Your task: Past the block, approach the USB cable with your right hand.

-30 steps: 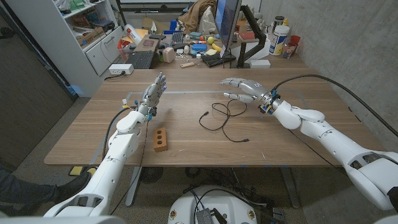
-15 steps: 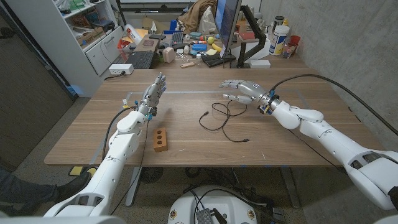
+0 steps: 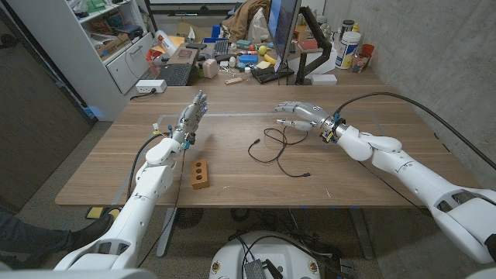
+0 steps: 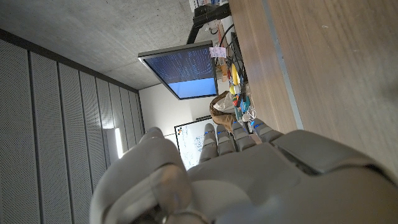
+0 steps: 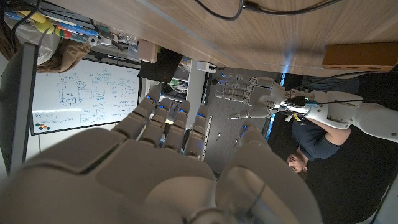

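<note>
White arms, grey hand (image 3: 298,111), black cables

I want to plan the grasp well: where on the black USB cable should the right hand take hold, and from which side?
Probably the raised loop of the USB cable nearest the right hand: it lies just below the fingertips. Come from above on the robot's right, pinching across the thin strand, since the rest lies flat on the table.

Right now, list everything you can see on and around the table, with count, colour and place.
USB cable: one, black, loose at table centre.
Block: one, wooden with holes, near front edge, left of centre.
Table: one, brown wood.
Monitor: one, dark, on the cluttered desk behind.
Keyboard: one, black, same desk.
Bottle: one, white, far right.
Person: one, dark shirt, seen in the right wrist view.
Left hand: grey, raised, fingers apart.
Right hand: grey, fingers apart, at the cable's far loop.
</note>
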You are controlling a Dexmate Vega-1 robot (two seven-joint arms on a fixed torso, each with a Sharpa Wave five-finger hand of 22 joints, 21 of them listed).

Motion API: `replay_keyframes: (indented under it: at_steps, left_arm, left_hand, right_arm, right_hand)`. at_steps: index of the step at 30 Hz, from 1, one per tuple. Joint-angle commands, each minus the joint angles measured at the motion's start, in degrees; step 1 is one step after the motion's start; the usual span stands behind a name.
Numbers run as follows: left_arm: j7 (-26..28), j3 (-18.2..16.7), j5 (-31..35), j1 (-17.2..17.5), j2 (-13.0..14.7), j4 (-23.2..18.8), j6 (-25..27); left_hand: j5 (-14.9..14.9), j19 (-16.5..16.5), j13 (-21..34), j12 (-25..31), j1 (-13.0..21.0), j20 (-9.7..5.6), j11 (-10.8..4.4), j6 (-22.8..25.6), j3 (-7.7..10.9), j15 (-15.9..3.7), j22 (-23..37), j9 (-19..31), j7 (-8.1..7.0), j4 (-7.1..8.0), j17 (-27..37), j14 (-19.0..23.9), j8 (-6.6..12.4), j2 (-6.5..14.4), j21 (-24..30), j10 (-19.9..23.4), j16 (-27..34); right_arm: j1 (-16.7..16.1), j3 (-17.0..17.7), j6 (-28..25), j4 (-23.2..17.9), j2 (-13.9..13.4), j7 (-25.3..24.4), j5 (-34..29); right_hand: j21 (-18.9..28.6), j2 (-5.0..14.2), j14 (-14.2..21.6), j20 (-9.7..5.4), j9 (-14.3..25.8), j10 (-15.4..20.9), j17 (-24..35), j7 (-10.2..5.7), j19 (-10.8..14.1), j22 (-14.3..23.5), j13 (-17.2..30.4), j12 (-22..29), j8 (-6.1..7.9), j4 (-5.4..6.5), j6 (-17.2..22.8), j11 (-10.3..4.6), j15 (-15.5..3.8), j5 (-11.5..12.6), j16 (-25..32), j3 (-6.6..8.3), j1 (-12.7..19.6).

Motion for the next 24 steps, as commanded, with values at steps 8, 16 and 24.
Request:
replay_keyframes:
  at_steps: [8,16,24]
  left_arm:
    - [-0.9,-0.3,-0.1,-1.0,0.1,1.5,-0.2]
    - [-1.0,-0.5,0.1,-1.3,0.3,1.6,-0.1]
    - [-0.5,-0.5,0.3,-1.2,0.3,1.2,0.2]
  left_hand:
    - [-0.3,-0.2,0.1,0.3,0.8,0.36,-0.14,0.3,-0.40,0.10,0.3,0.3,-0.06,0.23,0.2,0.1,0.10,0.0,0.2,0.3,0.1]
    - [-0.4,-0.2,0.1,0.3,0.8,0.41,-0.15,0.4,-0.41,0.12,0.3,0.3,-0.05,0.24,0.2,0.0,0.14,0.0,0.2,0.2,0.1]
    - [-0.4,-0.2,0.1,0.3,0.9,0.40,-0.20,0.4,-0.43,0.18,0.3,0.3,-0.06,0.24,0.2,0.0,0.12,0.0,0.2,0.2,0.1]
  right_arm:
    - [0.6,-1.0,-2.2,0.5,0.7,4.1,0.6]
    - [1.0,-1.6,-2.8,0.9,0.9,5.1,0.8]
    - [2.1,-2.5,-2.4,2.9,0.9,5.5,0.7]
  right_hand:
    - [-0.5,0.14,-0.4,-1.84,0.1,0.7,0.2,0.21,-0.2,0.3,0.1,0.3,0.23,-0.26,1.1,0.27,-1.89,-0.3,0.1,0.20,0.9]
    - [-0.7,0.30,-0.3,-1.56,0.1,0.7,0.2,0.22,-0.5,0.4,0.1,0.3,0.17,-0.33,1.2,0.34,-1.86,-0.5,0.1,0.28,1.1]
    - [-0.9,0.53,-0.2,-1.43,0.1,0.8,0.2,0.26,-0.5,0.4,0.1,0.3,0.28,-0.43,1.8,0.36,-1.83,-0.7,0.2,0.41,1.3]
